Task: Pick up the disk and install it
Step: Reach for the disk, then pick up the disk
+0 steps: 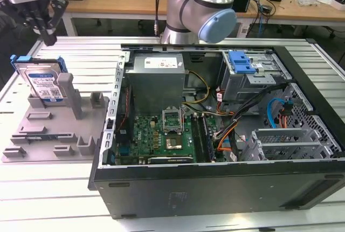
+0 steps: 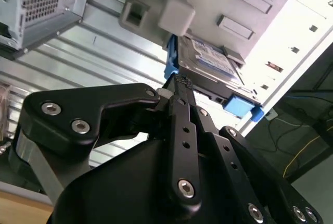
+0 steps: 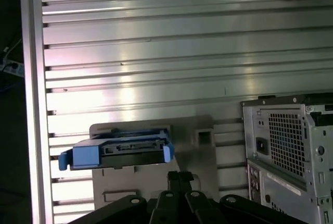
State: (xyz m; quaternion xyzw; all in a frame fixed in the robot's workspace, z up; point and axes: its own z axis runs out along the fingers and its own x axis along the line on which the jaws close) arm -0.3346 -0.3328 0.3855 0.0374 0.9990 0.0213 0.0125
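We find the gripper [image 1: 48, 36] empty, fingers pinched together, hovering near the disk [image 1: 46, 81], which stands on edge in the grey holder [image 1: 54, 129] at the exterior view's left. We judge the disk stiff, weighty and shock-sensitive, best gripped across its blue frame.

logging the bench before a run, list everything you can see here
disk: 1, silver-grey with blue frame, upright in the fixture at the exterior view's left
fixture: 1, grey, on the table beside the case
computer case: 1, black, open, centre
power supply: 1, grey, inside the case
motherboard: 1, green, case floor
clip: 1, blue, on the drive cage
table: 1, ribbed aluminium
arm: 1, silver and pale blue, behind the case
gripper: 1, black, shut, above the disk
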